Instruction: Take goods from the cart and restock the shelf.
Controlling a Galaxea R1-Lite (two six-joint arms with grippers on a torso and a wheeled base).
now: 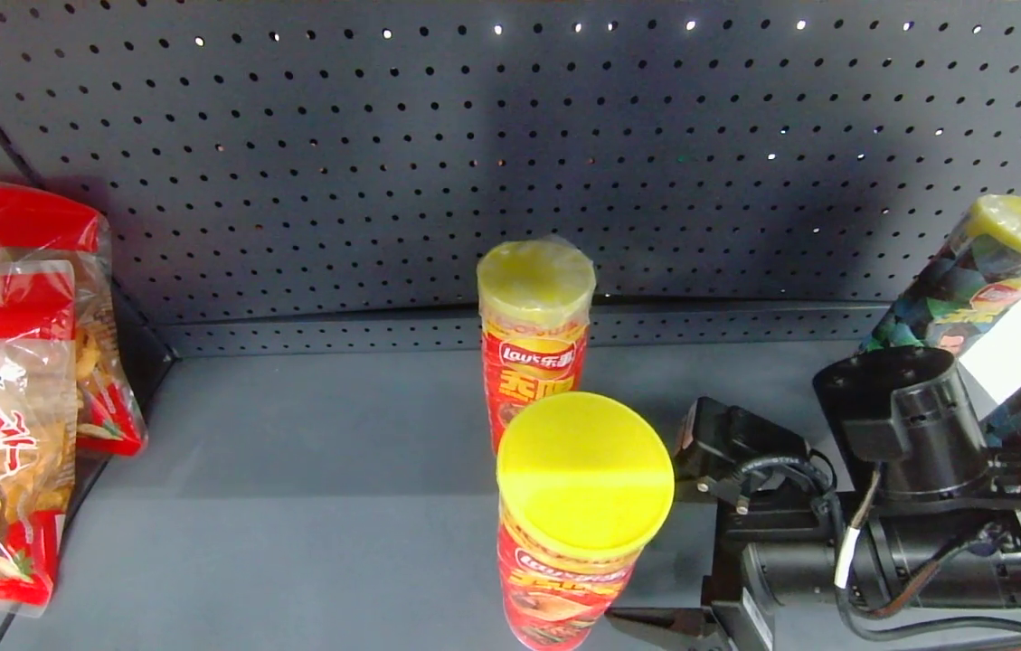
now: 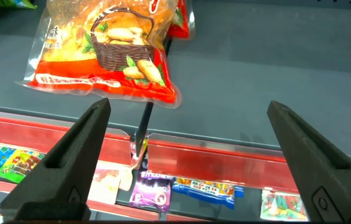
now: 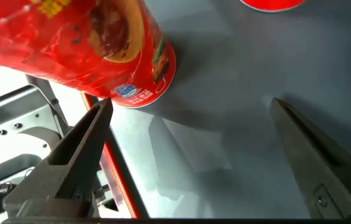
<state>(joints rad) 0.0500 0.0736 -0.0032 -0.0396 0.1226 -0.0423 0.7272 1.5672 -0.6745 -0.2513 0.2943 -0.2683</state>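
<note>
Two red chip cans with yellow lids stand on the grey shelf (image 1: 311, 452): the back can (image 1: 533, 334) is near the pegboard and the front can (image 1: 578, 524) is near the shelf's front edge. My right arm (image 1: 881, 506) is just right of the front can. In the right wrist view my right gripper (image 3: 188, 155) is open over bare shelf, with the front can (image 3: 82, 43) beside one finger and outside the jaws. My left gripper (image 2: 188, 162) is open and holds nothing, in front of the shelf edge below a snack bag (image 2: 107, 50).
Red snack bags (image 1: 4, 389) fill the shelf's left end. A dark patterned can with a yellow lid (image 1: 989, 271) leans at the far right behind my right arm. A red edge strip (image 2: 225, 155) runs along the shelf front, with small packets (image 2: 206, 190) on the level below.
</note>
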